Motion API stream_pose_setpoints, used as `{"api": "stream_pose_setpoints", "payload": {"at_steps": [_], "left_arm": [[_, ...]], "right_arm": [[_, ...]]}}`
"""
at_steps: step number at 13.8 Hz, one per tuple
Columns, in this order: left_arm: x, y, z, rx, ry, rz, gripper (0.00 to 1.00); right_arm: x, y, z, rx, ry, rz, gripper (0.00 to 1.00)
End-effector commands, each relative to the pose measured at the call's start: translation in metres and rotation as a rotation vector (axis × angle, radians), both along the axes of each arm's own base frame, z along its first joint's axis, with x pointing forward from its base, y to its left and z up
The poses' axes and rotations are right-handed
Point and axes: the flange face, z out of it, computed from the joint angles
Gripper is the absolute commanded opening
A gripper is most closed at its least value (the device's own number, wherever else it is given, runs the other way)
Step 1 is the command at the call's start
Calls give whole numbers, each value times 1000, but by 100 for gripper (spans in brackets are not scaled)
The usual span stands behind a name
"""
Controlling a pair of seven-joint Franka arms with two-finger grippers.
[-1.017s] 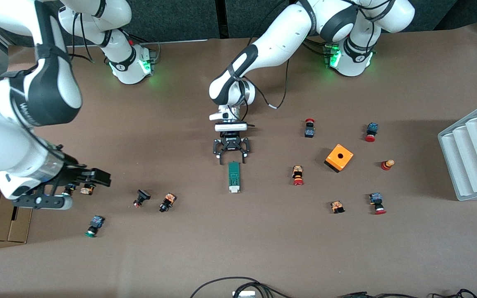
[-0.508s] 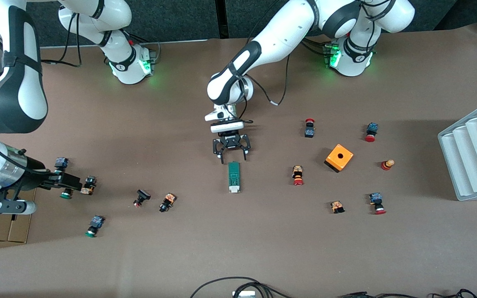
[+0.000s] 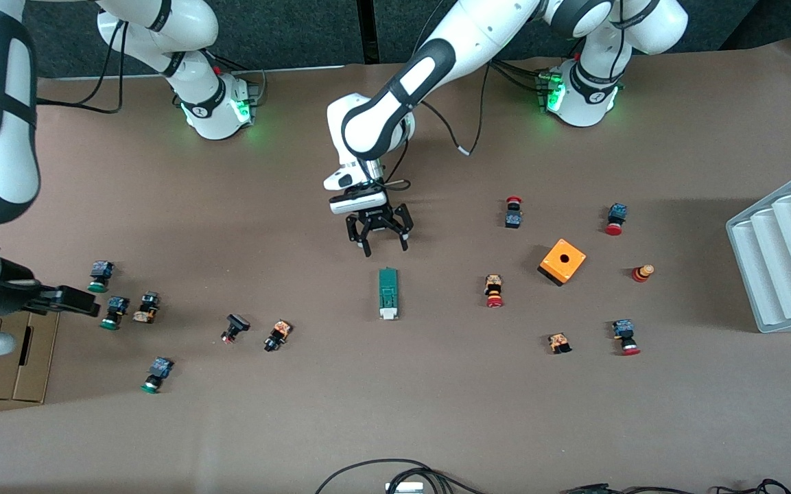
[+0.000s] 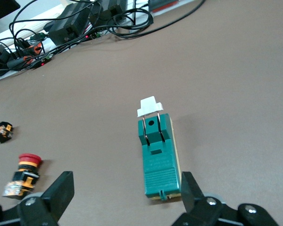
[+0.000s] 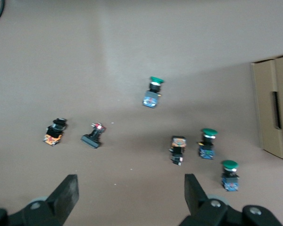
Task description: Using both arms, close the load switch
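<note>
Front view: I see the load switch (image 3: 387,293) lying flat mid-table, its white sliding piece (image 3: 387,314) at the end nearer the camera.
Left tool (image 3: 380,241): fingers spread, empty, hanging over bare table just past the switch's green end, not touching it.
Left wrist view: the load switch (image 4: 157,153) sits between my spread fingers (image 4: 60,190), white piece (image 4: 149,106) drawn out on two thin prongs.
Right tool (image 3: 69,300): out over the right arm's end of the table, at the table's edge by the cardboard box (image 3: 4,357); the right wrist view shows its fingers (image 5: 66,195) spread and empty.
Open room: bare table on both long sides of the switch; closest neighbours are an orange-and-black button (image 3: 278,335) and a red-capped button (image 3: 494,291), both well apart from it.
Edges: a grey ribbed tray (image 3: 789,247) lies at the left arm's end; cables (image 3: 395,473) lie at the near edge.
Writing: none I can read on the switch.
</note>
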Motion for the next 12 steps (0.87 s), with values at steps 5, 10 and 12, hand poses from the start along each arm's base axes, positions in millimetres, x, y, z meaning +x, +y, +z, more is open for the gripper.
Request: {"api": "stream_pose_setpoints", "payload": {"at_steps": [5,10,12], "left_arm": [[51,38,93,175,329,-156,100],[116,102,155,99,584,-198,100],[147,142,180,-45,710,-174,100]], "right_arm": [[-55,-40,57,3,65,-58,100],[-62,-25,38,11,91,-31,100],[-73,-13,28,11,59,-9,100]]}}
